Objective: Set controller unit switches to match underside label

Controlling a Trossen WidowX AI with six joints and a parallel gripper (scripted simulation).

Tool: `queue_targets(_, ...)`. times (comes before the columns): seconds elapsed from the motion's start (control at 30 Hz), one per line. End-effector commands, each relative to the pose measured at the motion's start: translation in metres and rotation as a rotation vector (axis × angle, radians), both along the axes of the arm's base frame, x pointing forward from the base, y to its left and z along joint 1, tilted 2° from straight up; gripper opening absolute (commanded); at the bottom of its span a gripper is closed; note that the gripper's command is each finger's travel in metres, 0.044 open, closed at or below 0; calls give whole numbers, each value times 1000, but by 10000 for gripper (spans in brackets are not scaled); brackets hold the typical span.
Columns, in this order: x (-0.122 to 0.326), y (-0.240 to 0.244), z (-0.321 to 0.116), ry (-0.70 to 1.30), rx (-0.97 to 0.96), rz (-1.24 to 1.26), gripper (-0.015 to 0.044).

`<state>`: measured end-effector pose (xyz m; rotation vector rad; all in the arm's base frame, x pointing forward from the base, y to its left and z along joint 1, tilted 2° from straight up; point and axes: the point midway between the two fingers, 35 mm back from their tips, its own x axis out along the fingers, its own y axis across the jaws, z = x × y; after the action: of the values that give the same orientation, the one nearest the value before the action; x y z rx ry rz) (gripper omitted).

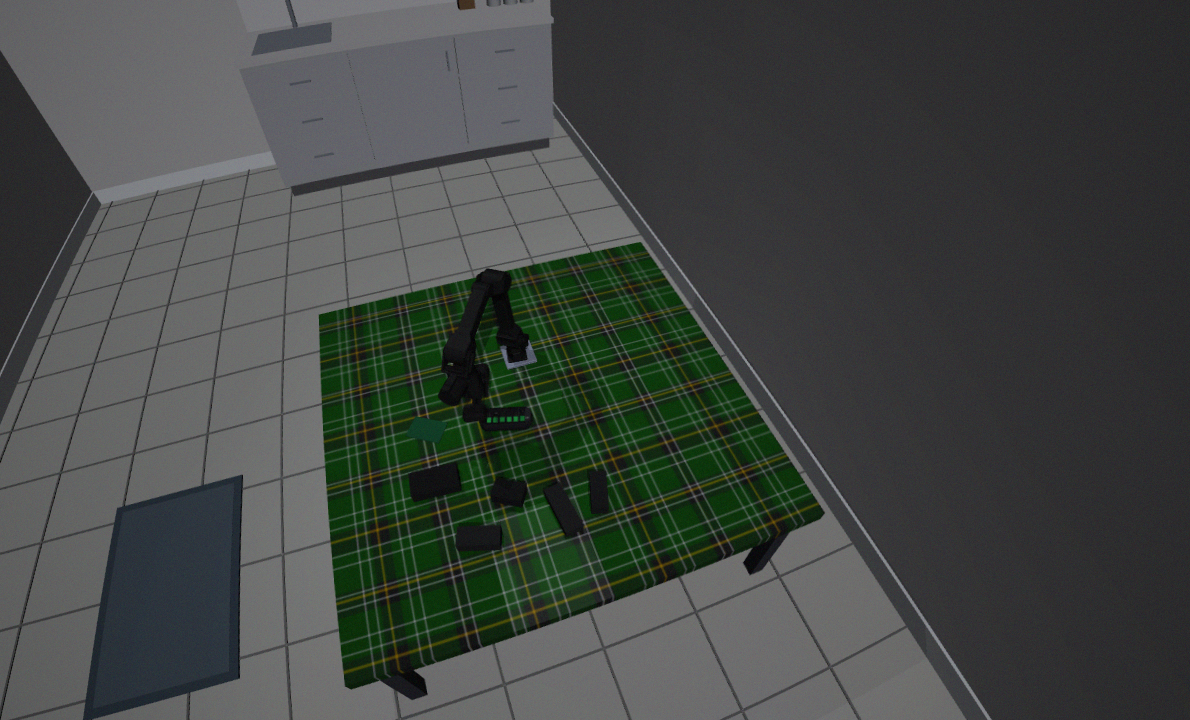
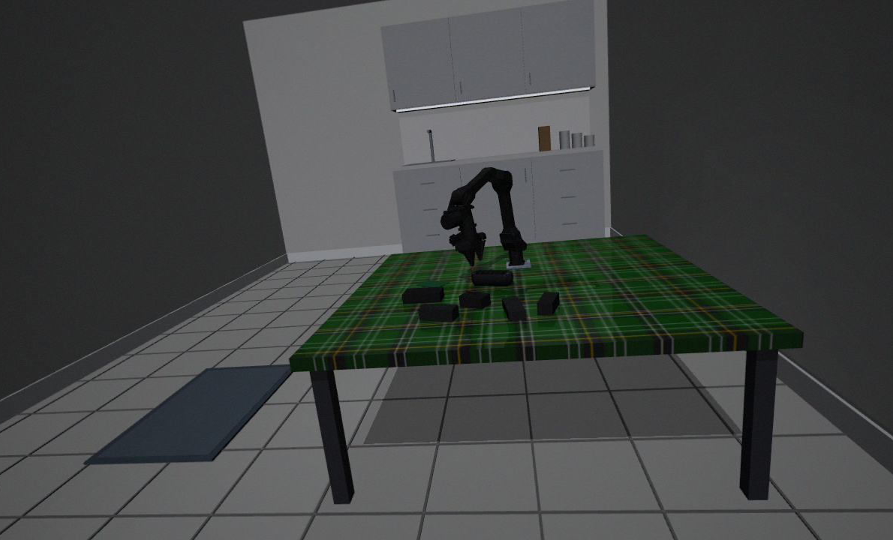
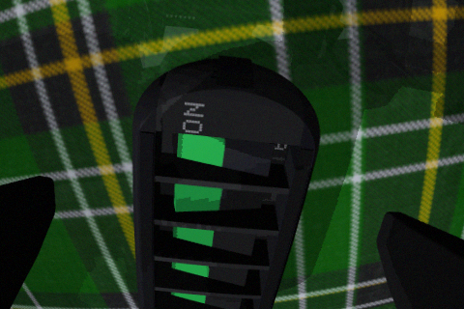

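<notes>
The dark grey controller unit [image 1: 507, 427] [image 2: 491, 278] [image 3: 242, 111] sits on its base on the bench [image 1: 671, 394] [image 2: 611, 308], switches up. In the wrist view its rounded end marked ON points up, and several rockers with green ends run down from it. The second green end [image 3: 197, 198] looks duller, and its rocker is tilted differently from its neighbours. The lower rockers are cut off by the frame. The label underneath is hidden. My gripper [image 1: 474, 414] [image 2: 476, 260] [image 3: 220, 216] is open and empty, above the unit, with one finger out to each side of it in the wrist view.
A flat green board [image 1: 426, 429] [image 2: 433, 284] lies left of the unit. Nearer the front lie a large dark block [image 1: 435, 481] [image 2: 423, 295], a small one [image 1: 509, 491] [image 2: 474, 300] and several other dark modules. The arm stands behind the unit on a pale plate [image 1: 530, 360].
</notes>
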<state>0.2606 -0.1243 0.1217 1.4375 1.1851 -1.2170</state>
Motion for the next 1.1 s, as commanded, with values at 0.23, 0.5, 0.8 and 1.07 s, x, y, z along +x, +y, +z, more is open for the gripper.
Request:
queue_targets(0.23, 1, 0, -19, -1, 6, 6, 440)
queue_targets(0.5, 1, -1, -32, 0, 6, 6, 440)
queue_targets(0.8, 1, -1, -47, 0, 6, 6, 440)
queue_targets(1.07, 1, -1, -53, 0, 6, 6, 361)
